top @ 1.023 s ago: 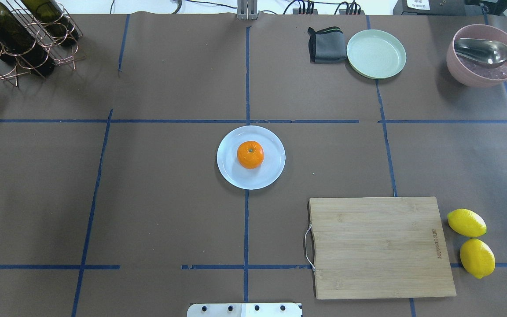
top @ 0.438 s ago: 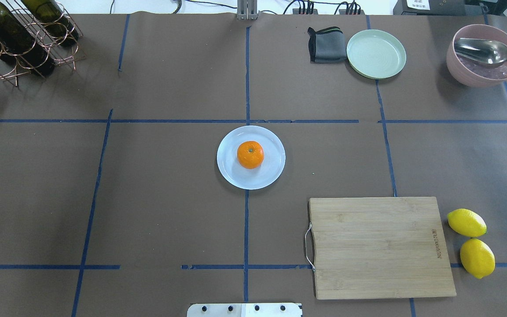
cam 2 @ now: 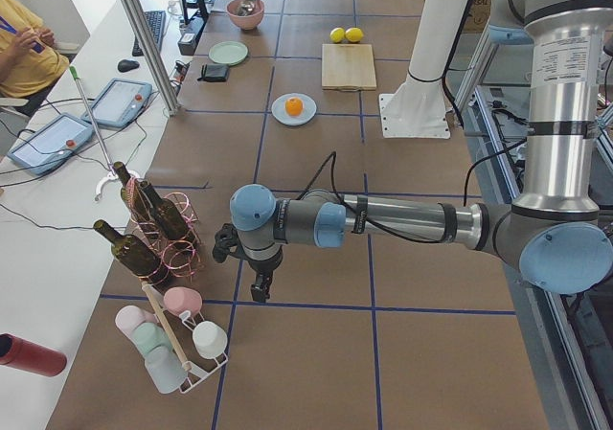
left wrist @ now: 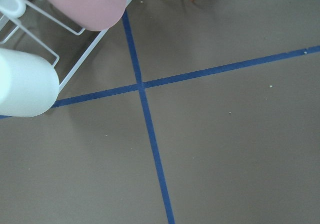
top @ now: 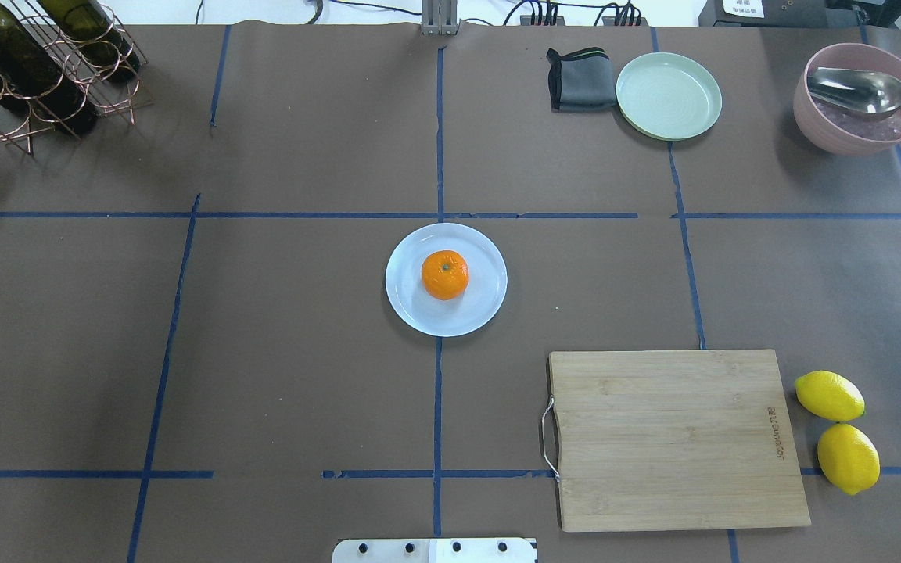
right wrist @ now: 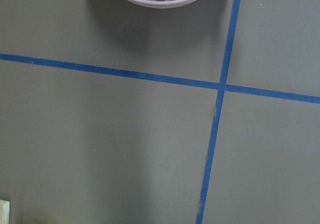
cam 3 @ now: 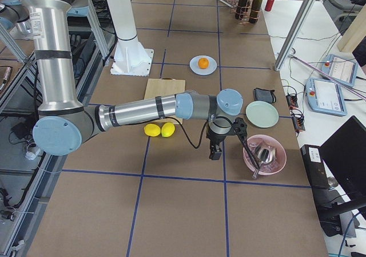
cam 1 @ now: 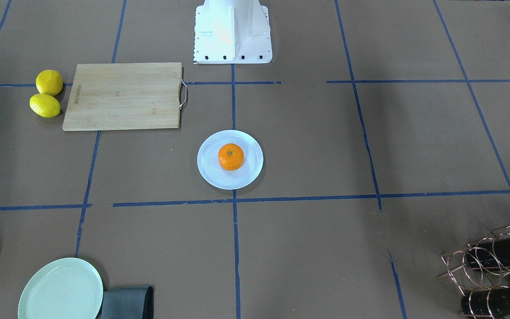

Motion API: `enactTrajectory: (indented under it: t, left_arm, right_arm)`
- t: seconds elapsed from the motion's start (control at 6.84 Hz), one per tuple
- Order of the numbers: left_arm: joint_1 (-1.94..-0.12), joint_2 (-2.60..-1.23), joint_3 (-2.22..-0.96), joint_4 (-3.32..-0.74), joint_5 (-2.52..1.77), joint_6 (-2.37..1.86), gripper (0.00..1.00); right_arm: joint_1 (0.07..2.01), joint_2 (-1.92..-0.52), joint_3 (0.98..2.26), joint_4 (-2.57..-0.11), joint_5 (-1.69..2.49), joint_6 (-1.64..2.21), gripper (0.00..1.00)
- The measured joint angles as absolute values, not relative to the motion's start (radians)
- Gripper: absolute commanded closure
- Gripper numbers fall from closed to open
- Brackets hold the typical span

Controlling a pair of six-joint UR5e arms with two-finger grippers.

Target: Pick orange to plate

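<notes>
The orange [top: 444, 274] rests stem-dimple up in the middle of the bluish-white plate [top: 484, 309] at the table's centre; the front view shows the same orange [cam 1: 231, 157] on the plate [cam 1: 210, 173]. Neither arm appears in the overhead or front view. My left gripper [cam 2: 259, 291] hangs high over the table far from the plate, beside the bottle rack [cam 2: 158, 221]. My right gripper [cam 3: 215, 153] hangs near the pink bowl [cam 3: 264, 154], also far from the plate. Both show only in the side views, so I cannot tell whether they are open or shut.
A wooden cutting board [top: 677, 438] lies front right with two lemons [top: 838, 430] beside it. A pale green plate [top: 669, 95], a grey cloth [top: 579, 80] and the pink bowl with a metal spoon [top: 857, 90] sit at the back right. A cup rack [cam 2: 177, 344] stands near the left gripper.
</notes>
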State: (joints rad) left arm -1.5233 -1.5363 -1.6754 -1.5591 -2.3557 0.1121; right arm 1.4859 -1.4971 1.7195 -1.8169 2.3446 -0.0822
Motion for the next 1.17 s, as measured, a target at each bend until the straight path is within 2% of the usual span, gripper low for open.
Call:
enactTrajectory:
  t: [1.17]
  left_arm:
    - [-1.523, -1.537, -1.679, -1.56, -2.357, 0.11, 0.0]
  right_arm:
    - [1.484, -1.49, 1.673, -1.749, 2.348, -0.073, 0.0]
